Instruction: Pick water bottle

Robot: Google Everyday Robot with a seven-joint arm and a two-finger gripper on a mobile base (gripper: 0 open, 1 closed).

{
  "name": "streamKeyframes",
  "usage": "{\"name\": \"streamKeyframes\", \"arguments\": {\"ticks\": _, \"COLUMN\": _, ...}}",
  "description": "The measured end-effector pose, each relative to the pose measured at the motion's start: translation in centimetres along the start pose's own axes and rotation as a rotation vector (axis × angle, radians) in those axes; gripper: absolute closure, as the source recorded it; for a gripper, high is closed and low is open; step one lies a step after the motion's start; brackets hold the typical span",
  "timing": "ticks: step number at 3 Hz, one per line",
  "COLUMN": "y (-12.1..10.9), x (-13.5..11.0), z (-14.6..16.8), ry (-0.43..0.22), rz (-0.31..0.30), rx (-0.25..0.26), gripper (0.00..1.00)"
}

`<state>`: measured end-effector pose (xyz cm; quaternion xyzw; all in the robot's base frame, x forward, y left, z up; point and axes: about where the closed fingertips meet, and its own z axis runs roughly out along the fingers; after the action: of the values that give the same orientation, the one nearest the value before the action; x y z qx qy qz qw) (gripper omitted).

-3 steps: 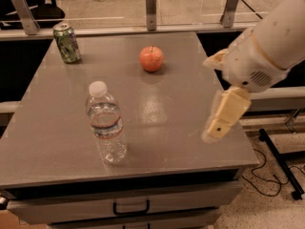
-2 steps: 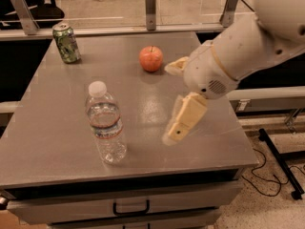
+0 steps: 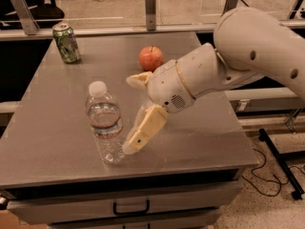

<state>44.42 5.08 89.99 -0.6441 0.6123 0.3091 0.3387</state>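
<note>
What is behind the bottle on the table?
Behind the bottle stand a can at the far left corner and an apple farther right. The gripper, fingers open, is at the bottle's right; its arm covers part of the table there.

It looks like an office or lab workspace: a grey metal worktop (image 3: pixel 47 128) over a handled drawer (image 3: pixel 131 206), a glass partition on metal posts (image 3: pixel 150 6), and cables (image 3: pixel 267 175) on a speckled floor. The gripper (image 3: pixel 128 114) hangs above the worktop, fingers spread, just beside the water bottle (image 3: pixel 106 123).
</note>
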Motion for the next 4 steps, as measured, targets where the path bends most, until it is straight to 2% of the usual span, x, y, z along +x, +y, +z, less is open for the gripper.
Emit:
{"name": "streamKeyframes", "arguments": {"ticks": 1, "y": 0.8, "x": -1.2, "z": 1.3, "ry": -0.085, "rz": 0.017, "rx": -0.038, "gripper": 0.0}}
{"name": "streamKeyframes", "arguments": {"ticks": 3, "y": 3.0, "x": -4.2, "z": 3.0, "ry": -0.236, "rz": 0.059, "rx": -0.097, "gripper": 0.41}}
{"name": "streamKeyframes", "arguments": {"ticks": 4, "y": 3.5, "x": -5.3, "z": 3.2, "ry": -0.277, "rz": 0.074, "rx": -0.111, "gripper": 0.64}}
